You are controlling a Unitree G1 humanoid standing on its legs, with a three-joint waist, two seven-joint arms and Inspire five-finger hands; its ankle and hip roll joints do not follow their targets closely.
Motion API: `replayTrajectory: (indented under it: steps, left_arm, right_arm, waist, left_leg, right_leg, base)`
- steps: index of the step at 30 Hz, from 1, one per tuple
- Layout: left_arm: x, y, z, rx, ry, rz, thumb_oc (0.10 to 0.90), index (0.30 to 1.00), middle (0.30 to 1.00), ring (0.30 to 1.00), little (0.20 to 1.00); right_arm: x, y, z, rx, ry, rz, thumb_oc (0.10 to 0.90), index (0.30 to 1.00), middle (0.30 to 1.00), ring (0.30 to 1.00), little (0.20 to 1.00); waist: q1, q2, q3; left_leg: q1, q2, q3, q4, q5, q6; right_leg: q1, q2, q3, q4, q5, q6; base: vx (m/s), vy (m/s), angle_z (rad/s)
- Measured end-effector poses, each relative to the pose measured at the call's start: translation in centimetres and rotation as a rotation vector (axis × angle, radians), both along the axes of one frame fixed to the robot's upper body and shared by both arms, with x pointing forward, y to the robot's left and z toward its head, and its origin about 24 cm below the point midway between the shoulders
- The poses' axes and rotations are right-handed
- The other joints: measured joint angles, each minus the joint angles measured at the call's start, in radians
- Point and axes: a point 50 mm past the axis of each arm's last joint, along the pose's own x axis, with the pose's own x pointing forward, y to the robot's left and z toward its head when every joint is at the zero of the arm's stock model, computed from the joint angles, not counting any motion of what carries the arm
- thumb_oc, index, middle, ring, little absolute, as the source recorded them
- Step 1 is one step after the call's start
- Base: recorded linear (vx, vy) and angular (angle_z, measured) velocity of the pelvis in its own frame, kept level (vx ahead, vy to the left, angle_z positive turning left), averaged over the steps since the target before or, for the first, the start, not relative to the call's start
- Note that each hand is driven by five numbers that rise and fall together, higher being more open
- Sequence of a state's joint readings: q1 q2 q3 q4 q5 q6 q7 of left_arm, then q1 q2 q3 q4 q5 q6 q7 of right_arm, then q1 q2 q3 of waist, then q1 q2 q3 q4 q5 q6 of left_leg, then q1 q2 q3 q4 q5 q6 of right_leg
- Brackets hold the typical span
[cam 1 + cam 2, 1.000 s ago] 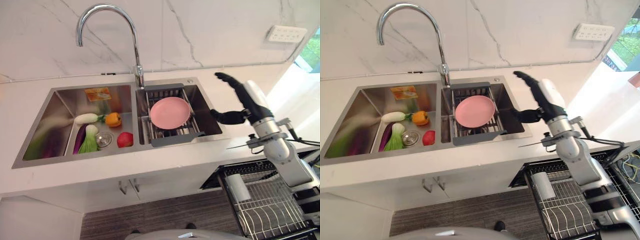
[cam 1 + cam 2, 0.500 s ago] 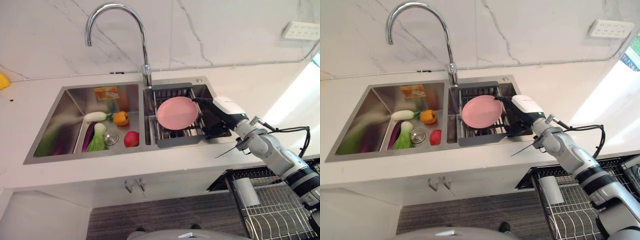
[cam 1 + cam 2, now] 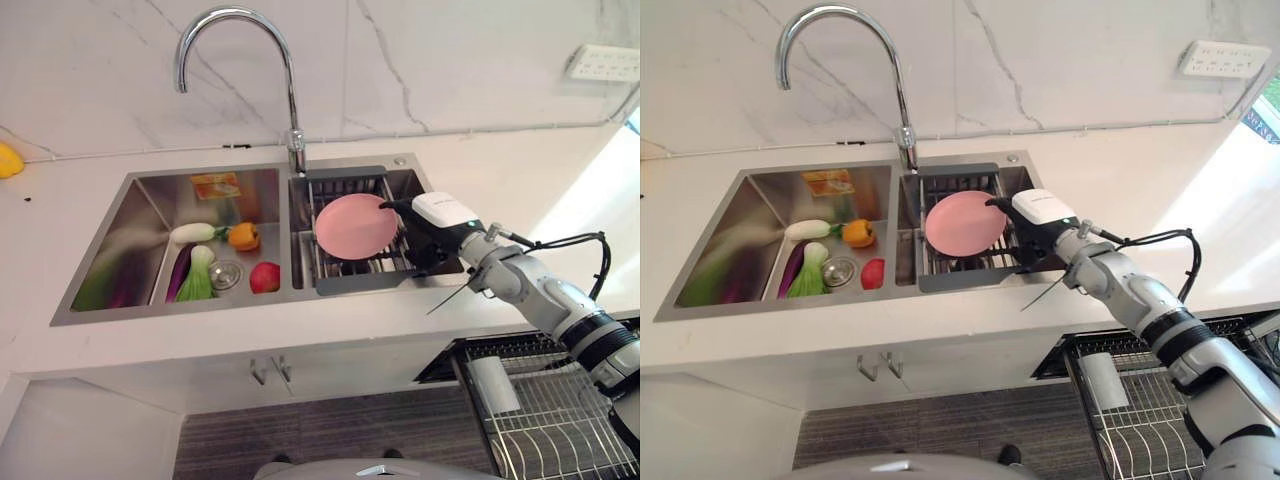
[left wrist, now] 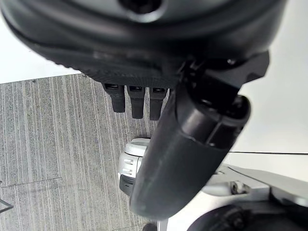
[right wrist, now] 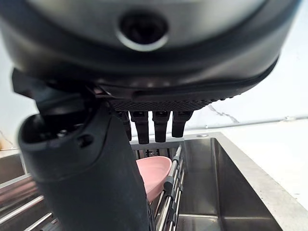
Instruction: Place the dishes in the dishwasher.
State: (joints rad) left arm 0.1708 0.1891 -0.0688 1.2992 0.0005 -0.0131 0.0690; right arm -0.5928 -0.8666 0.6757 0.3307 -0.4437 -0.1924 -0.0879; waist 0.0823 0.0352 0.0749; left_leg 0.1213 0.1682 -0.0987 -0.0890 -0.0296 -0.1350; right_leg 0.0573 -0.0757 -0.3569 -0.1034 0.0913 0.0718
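Note:
A round pink plate (image 3: 355, 225) leans tilted in the dark wire drain rack (image 3: 352, 282) set in the right basin of the sink. My right hand (image 3: 440, 213) is at rim height over that basin, just right of the plate's edge. In the right wrist view its fingers (image 5: 154, 124) reach out straight above the plate (image 5: 156, 175) and its thumb (image 5: 91, 187) stands apart, so the hand is open and holds nothing. The pulled-out dishwasher rack (image 3: 545, 425) is at the lower right. My left hand (image 4: 137, 98) hangs open over the floor.
The left basin holds a white radish (image 3: 194, 233), an orange pepper (image 3: 243, 237), a red tomato (image 3: 265, 277), greens (image 3: 200, 280) and an eggplant (image 3: 178, 273). A tall faucet (image 3: 290, 150) rises behind the divider. A white cylinder (image 3: 485, 382) lies in the dishwasher rack.
My right hand has come down from above the counter to the rim of the right basin and closed in on the plate's right edge. The camera has shifted slightly. The plate has not moved.

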Motion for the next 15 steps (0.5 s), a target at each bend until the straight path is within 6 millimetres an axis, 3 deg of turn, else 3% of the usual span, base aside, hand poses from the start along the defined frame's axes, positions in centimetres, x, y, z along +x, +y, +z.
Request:
replayTrajectory:
  steps: [9, 15]
  left_arm:
    - [0.3, 0.0, 0.0, 0.012, -0.010, -0.006, 0.800, 0.900, 0.900, 0.900, 0.900]
    - [0.4, 0.0, 0.0, 0.015, -0.016, -0.007, 0.800, 0.900, 0.900, 0.900, 0.900]
  right_arm:
    - [0.6, 2.3, -1.0, -0.054, -0.009, 0.044, 0.800, 0.900, 0.900, 0.900, 0.900]
    - [0.9, 2.3, -2.0, -0.072, 0.002, 0.012, 0.800, 0.900, 0.900, 0.900, 0.900]
  waist:
    - [0.007, 0.001, -0.004]
    - [0.018, 0.000, -0.009]
  left_leg:
    - [0.001, 0.000, 0.000, 0.000, 0.001, -0.001]
    - [0.003, -0.001, -0.009, 0.000, 0.001, 0.000]
  right_leg:
    - [0.001, 0.001, 0.000, 0.000, 0.000, 0.000]
    - [0.009, 0.000, -0.004, 0.000, 0.000, 0.000]
  base:
    - [0.00, 0.000, 0.00]
    - [0.00, 0.000, 0.04]
